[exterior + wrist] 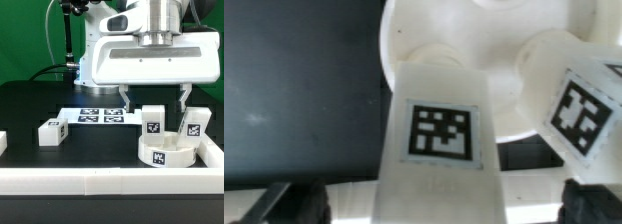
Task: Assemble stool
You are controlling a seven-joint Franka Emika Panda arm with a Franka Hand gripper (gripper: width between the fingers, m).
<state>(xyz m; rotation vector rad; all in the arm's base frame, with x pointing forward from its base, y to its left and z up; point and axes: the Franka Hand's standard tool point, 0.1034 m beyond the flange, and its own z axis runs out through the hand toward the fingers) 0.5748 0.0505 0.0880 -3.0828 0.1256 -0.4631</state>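
The round white stool seat (167, 153) lies near the front right corner of the table. One white leg (152, 121) stands upright on it. My gripper (154, 100) hangs open over that leg, one finger on each side, with gaps between. A second leg (193, 125) stands at the seat's right side. A third leg (50, 131) lies on the black table at the exterior view's left. In the wrist view, the tagged leg (441, 135) runs between my open gripper (441, 206) and the seat (455, 30); the second leg (585, 105) shows beside it.
The marker board (95, 115) lies flat behind the seat. A long white border rail (90, 180) runs along the front edge and up the right side. Another white part (2, 143) shows at the far left edge. The arm's white body fills the space above.
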